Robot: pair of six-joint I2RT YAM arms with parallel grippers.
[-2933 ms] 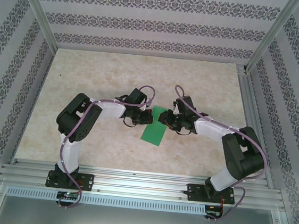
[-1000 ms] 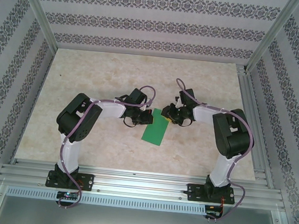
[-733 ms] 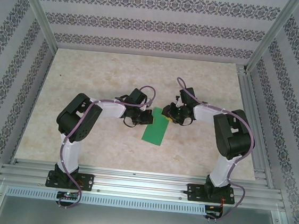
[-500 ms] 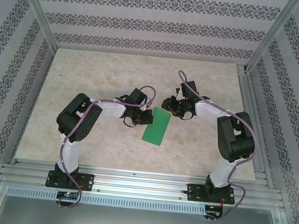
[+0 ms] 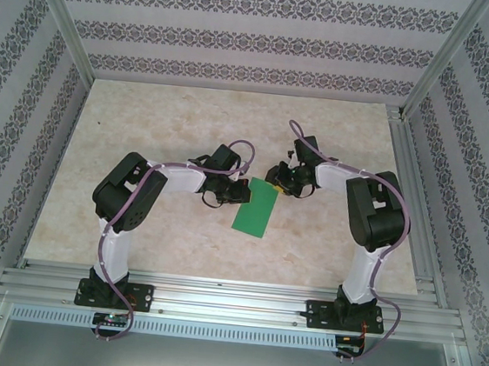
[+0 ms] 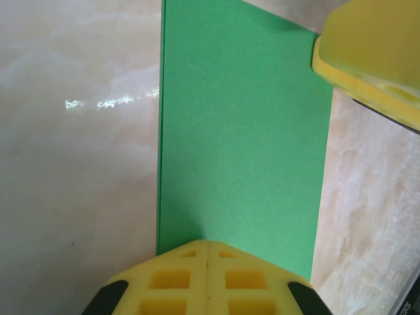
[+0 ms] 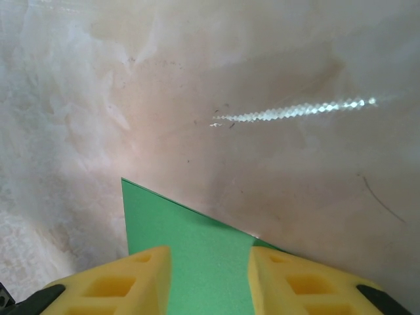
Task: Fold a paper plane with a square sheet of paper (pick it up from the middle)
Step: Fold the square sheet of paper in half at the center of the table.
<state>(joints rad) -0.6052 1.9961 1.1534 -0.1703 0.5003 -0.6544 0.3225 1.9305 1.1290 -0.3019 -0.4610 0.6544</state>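
Note:
The green paper [image 5: 255,209] lies flat on the table as a narrow rectangle, about half a square wide. My left gripper [image 5: 233,195] is shut, its joined yellow tips [image 6: 207,244] resting on the paper [image 6: 243,131] near its left long edge. My right gripper [image 5: 276,186] is open at the paper's far right corner. In the right wrist view its two yellow fingers [image 7: 118,282] stand apart low over the green paper [image 7: 197,243], nothing pinched between them. One right finger [image 6: 367,46] shows at the top right of the left wrist view.
The paper rests on a pale marble-patterned tabletop [image 5: 172,123]. Patterned walls and an aluminium frame [image 5: 412,166] enclose the table. Open table surface stretches behind and to both sides of the arms.
My right gripper has moved from the paper's right edge up to its far right corner, the arm's elbow swinging inward. The left gripper and the paper have stayed put.

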